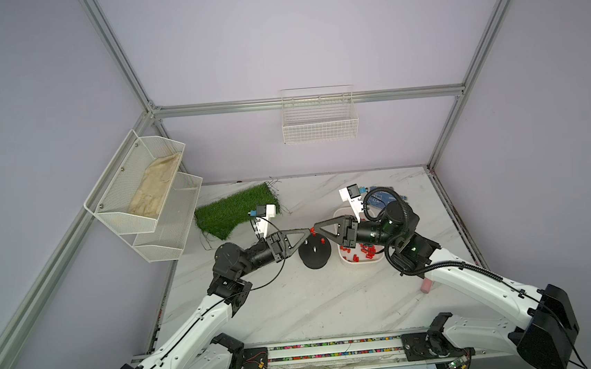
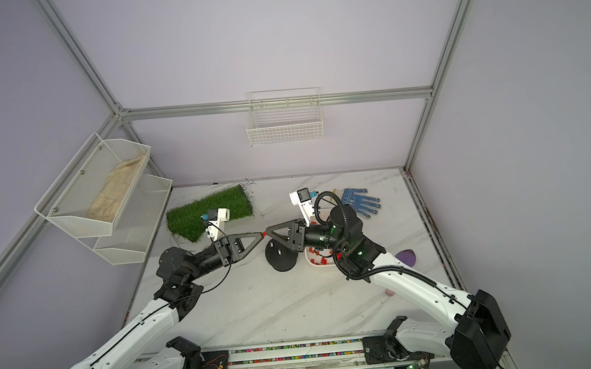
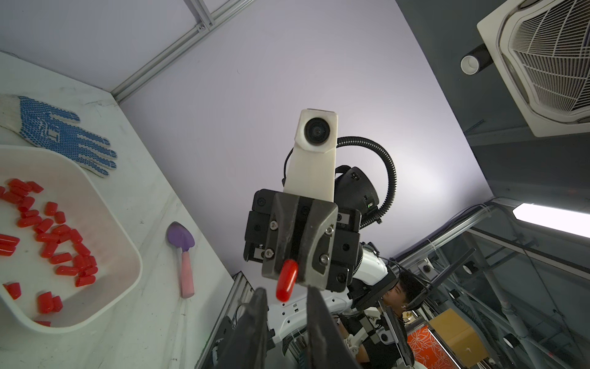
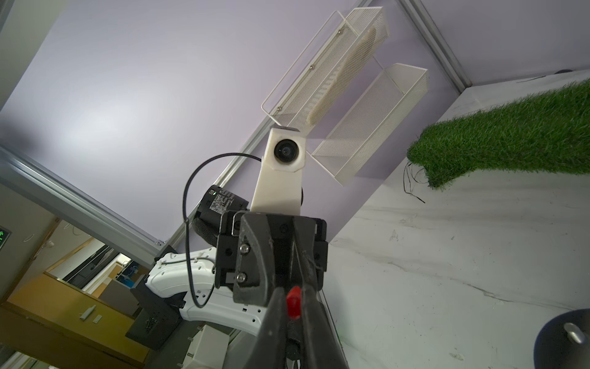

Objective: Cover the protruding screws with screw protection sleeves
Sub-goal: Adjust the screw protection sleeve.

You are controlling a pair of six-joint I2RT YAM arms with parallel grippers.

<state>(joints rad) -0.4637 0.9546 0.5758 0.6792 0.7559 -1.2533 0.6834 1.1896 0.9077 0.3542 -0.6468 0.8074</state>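
Note:
In both top views the two grippers meet tip to tip above the black dome base [image 1: 315, 257]. My right gripper [image 4: 293, 292] is shut on a red screw protection sleeve [image 4: 293, 306], which sticks out of its tips. In the left wrist view that sleeve [image 3: 287, 281] points at my left gripper [image 3: 285, 295]. The left jaws stand narrowly apart on either side of the sleeve's free end, with gaps showing. A bare protruding screw [image 1: 314, 249] stands on the dome, also visible from the right wrist [image 4: 574, 332]. Two red sleeves [image 1: 305, 241] sit on the dome's top.
A white tray [image 1: 343, 261] of several loose red sleeves [image 3: 57, 236] lies right of the dome, under the right arm. Beyond it lie a blue-dotted glove [image 2: 360, 200] and a purple scoop with a pink handle [image 3: 183, 255]. A grass mat [image 1: 235, 211] lies back left, with wire shelves [image 1: 143, 190] on the left wall.

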